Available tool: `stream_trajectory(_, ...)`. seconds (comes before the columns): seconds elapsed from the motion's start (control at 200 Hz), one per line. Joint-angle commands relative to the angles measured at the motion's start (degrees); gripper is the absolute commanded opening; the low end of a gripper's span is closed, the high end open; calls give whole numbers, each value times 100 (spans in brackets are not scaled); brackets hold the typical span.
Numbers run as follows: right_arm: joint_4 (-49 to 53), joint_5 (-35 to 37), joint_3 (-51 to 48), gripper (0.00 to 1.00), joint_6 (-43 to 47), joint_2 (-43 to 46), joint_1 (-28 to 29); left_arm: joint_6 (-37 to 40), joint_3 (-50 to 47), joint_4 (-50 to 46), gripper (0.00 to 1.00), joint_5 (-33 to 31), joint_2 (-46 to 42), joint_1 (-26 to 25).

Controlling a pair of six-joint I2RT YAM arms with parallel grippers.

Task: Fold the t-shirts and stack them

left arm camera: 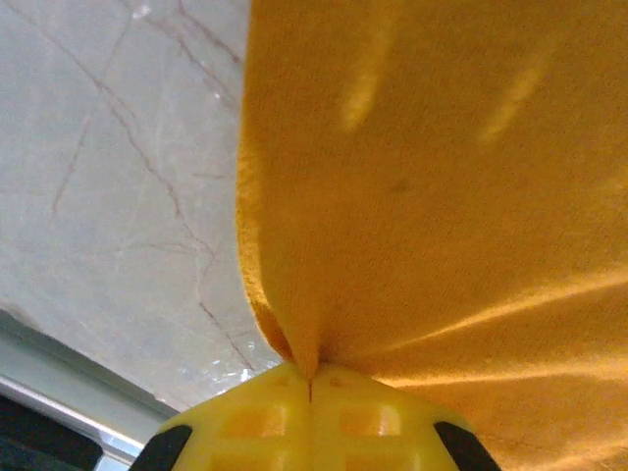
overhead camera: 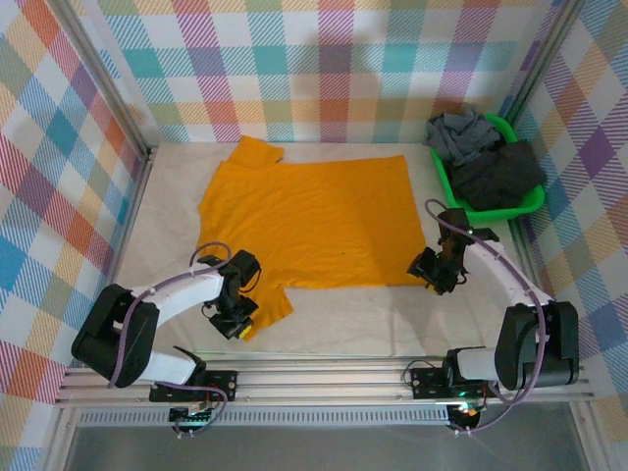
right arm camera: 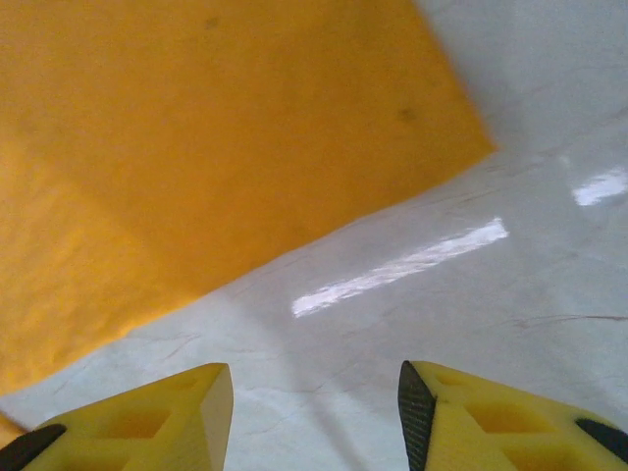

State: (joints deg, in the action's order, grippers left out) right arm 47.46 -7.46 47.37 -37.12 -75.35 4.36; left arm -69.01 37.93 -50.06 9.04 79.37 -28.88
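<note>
Orange shirt [overhead camera: 314, 221] spread flat mid-table. Left gripper [left arm camera: 310, 381] pinching its near sleeve edge, jaws pressed together. Right gripper [right arm camera: 314, 397] spread, just off hem corner. Cloth soft, light, limp; take by corners. Grey shirts [overhead camera: 461, 135] in basket [overhead camera: 446, 186].

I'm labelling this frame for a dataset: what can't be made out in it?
Top view: how many grey and charcoal t-shirts fill the green basket; they lie bunched over each other.
Left wrist view: which part of the orange t-shirt the left pincer pinches; frame edges cut the cloth.
Right wrist view: the right pincer, cut off by the bottom edge.
</note>
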Motion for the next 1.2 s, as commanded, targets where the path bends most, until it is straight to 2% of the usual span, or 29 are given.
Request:
stream_trajectory(0.0,-103,249,-205,47,-306,49,-317,95,55,-361,0,-403,-280,-82)
stream_trajectory(0.185,-578,124,-203,41,-454,-458,-675,109,-188,-910,0,-142,-954,-82)
stream_trajectory(0.51,-1129,174,-39,29,-242,-1358,-717,-31,-585,-995,0,-2,-1499,-82)
stream_trajectory(0.62,-1058,85,79,17,-112,-1498,-728,-38,-636,-1080,0,18,-1625,-82)
stream_trajectory(0.76,-796,20,-144,13,-176,-1154,-727,-127,-662,-1137,0,27,-1850,-82)
stream_trajectory(0.91,-481,109,-407,0,-209,-527,-723,-209,-635,-1135,0,32,-2018,-81)
stream_trajectory(1.11,298,212,-334,0,-276,124,-607,-121,-138,-1350,0,-213,-2392,-116)
stream_trajectory(1.195,356,147,-294,0,-330,279,-512,-23,278,-1323,0,-531,-2487,-117)
